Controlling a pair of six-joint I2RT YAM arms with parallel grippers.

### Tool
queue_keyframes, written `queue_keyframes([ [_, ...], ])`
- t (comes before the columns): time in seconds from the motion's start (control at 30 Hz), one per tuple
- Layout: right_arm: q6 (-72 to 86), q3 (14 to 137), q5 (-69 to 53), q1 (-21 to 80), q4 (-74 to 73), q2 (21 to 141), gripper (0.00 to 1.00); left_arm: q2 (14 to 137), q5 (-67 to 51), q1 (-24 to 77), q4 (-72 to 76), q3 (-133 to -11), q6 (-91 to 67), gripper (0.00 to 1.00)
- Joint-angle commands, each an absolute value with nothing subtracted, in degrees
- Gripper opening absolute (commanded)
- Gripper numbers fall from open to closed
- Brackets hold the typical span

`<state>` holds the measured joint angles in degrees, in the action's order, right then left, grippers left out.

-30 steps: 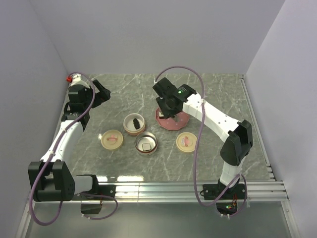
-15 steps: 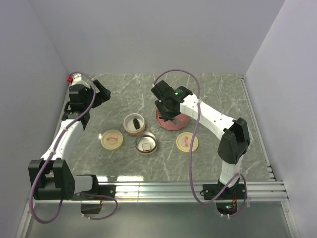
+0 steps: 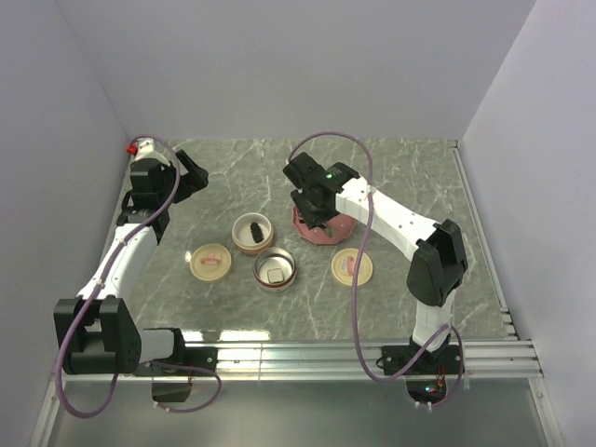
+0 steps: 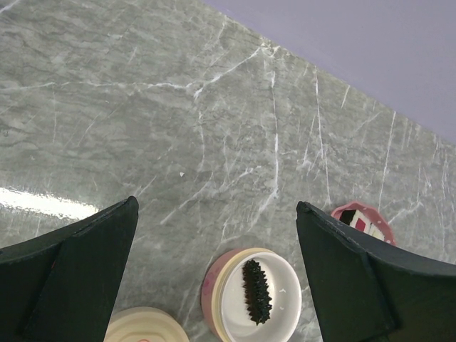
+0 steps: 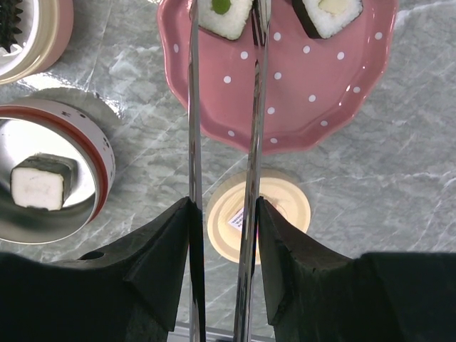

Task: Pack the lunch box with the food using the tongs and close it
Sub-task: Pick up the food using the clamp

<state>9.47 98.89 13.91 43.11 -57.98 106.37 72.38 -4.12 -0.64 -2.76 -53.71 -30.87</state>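
Note:
My right gripper (image 5: 224,214) is shut on the tongs (image 5: 194,107), hanging over the pink dotted plate (image 5: 306,85). The two thin tong arms are apart, and their tips straddle a food piece with a green centre (image 5: 224,16). A second piece (image 5: 329,14) lies to its right on the plate. Another white piece (image 5: 41,184) sits in the metal lunch box tier (image 3: 275,268). A cream tier (image 4: 253,292) holds a dark spiky item. My left gripper (image 4: 217,206) is open, high above the table at the far left, holding nothing.
Two cream lids lie on the marble table, one (image 3: 209,261) left of the tiers and one (image 3: 352,267) right of them, below the plate (image 3: 328,238). Walls enclose the table on three sides. A metal rail runs along the near edge.
My right gripper has barely moved over the plate with the tongs. The left arm has not moved.

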Motion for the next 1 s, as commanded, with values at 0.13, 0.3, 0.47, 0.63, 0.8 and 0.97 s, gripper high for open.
queue_keyframes([
  [0.13, 9.58, 101.78, 14.94, 44.21, -60.55, 108.72, 0.49, 72.86, -4.48, -0.44, -0.79, -56.25, -30.94, 0.99],
  [0.3, 10.81, 101.87, 14.24, 44.74, -61.43, 109.68, 0.49, 72.95, -4.48, -0.44, -0.53, -55.90, -31.03, 0.99],
  [0.47, 11.42, 103.18, 14.33, 45.35, -62.66, 110.21, 0.48, 73.04, -4.40, -0.44, -0.35, -55.90, -31.11, 0.99],
  [0.63, 11.16, 103.45, 14.68, 45.44, -63.46, 110.13, 0.48, 73.13, -4.57, -0.44, -0.35, -55.81, -31.29, 1.00],
  [0.8, 11.07, 104.06, 14.24, 45.44, -65.21, 110.13, 0.48, 73.13, -4.22, -0.44, -0.44, -55.90, -31.11, 1.00],
  [0.97, 11.16, 103.71, 13.98, 45.35, -66.27, 110.30, 0.48, 73.21, -4.66, -0.44, -0.44, -55.63, -31.46, 0.99],
])
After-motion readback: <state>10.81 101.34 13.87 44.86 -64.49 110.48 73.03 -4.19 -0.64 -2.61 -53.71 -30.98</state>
